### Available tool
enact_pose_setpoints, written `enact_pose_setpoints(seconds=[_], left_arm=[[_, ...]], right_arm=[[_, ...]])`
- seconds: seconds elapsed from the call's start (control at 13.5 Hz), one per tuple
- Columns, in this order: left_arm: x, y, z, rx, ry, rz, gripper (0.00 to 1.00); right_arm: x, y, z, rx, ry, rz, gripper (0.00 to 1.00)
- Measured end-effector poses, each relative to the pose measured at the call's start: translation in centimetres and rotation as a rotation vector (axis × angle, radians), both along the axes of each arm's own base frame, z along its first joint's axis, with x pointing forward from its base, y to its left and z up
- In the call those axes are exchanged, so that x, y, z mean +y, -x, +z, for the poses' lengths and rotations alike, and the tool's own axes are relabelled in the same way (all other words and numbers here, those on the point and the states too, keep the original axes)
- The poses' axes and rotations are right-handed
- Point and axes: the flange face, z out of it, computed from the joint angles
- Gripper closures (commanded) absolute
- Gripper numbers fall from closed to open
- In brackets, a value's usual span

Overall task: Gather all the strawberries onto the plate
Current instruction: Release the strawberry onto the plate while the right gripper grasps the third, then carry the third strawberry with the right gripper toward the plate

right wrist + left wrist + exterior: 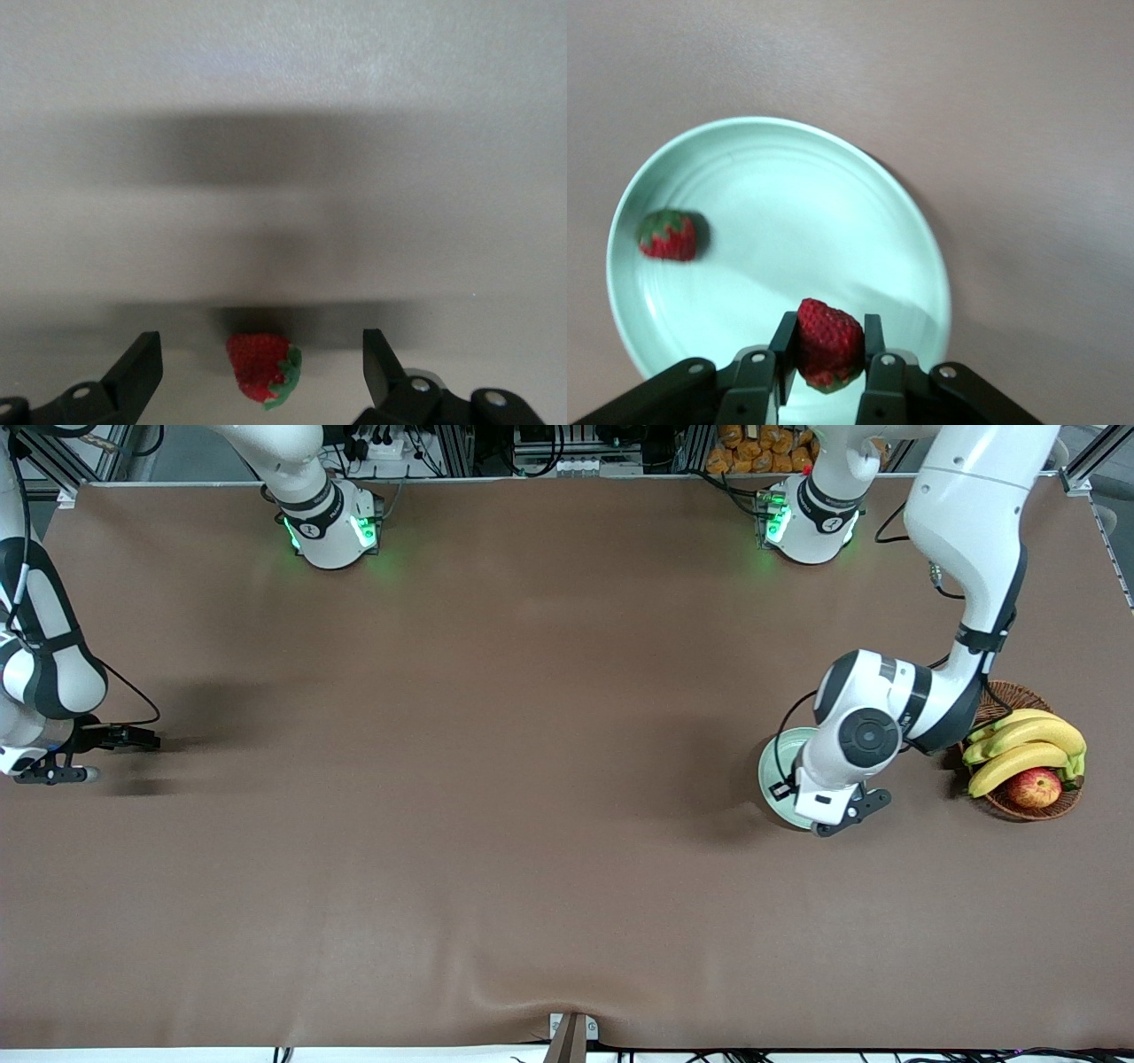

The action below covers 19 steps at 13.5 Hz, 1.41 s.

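front view: left gripper [837, 815] hangs over the mint plate [769, 775] beside the basket [1054, 808]. left wrist view: its fingers pinch a strawberry [829, 343] above the plate; another berry [667, 235] lies inside. right wrist view: right gripper [262, 367], jaws wide, straddles a third strawberry [264, 368] on the table [283, 133].

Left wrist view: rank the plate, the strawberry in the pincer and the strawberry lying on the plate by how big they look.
1. The plate, by far the largest.
2. The strawberry held in the left pincer, namely the held strawberry.
3. The strawberry lying on the plate, slightly smaller; the held one is nearer the camera, so their true order is unsure.
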Motion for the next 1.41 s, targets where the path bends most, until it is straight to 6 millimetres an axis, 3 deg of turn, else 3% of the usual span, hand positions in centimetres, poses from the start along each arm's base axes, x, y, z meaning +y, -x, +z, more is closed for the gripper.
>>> enact_pose_setpoints(seconds=[0.07,0.15,0.3,0.44,0.52,0.59,0.67,1.04,1.26,1.41], left_arm=[[1.2,0.3,-0.9,0.003,0.008,-0.008,0.09],[2.0,0.3,-1.4,0.005,0.014,-0.018,0.00],[2.9,0.0,-1.0,-0.003,0.019,-0.034,0.00],[2.2,-0.5,0.8,-0.028,0.025,-0.047,0.00],[1.1,-0.6,2.0,-0.038,0.031,-0.064,0.00],[-0.4,-0.7,3.4,-0.043,0.037,-0.083,0.00],[-2.1,-0.7,4.9,-0.045,0.042,-0.100,0.00],[-10.2,-1.4,12.1,-0.089,0.127,-0.064,0.00],[-12.9,-2.0,14.8,-0.113,0.207,-0.034,0.00],[-13.5,-2.7,16.5,-0.125,0.259,-0.003,0.00]], right_arm=[[-0.1,0.1,-0.2,0.004,0.000,0.002,0.00],[-0.1,0.2,-0.4,0.007,-0.001,0.004,0.00],[0.0,0.5,-0.8,0.015,-0.006,0.004,0.00],[0.1,0.8,-1.2,0.023,-0.012,0.004,0.00],[0.2,0.9,-1.4,0.026,-0.014,0.004,0.23],[0.2,1.0,-1.4,0.028,-0.015,0.004,0.74],[0.2,1.0,-1.5,0.028,-0.015,0.004,1.00],[-0.1,1.0,-0.9,0.029,-0.016,0.019,1.00],[-0.1,1.0,-0.9,0.029,-0.020,0.036,1.00],[0.4,0.7,-0.7,0.027,-0.030,0.069,1.00]])
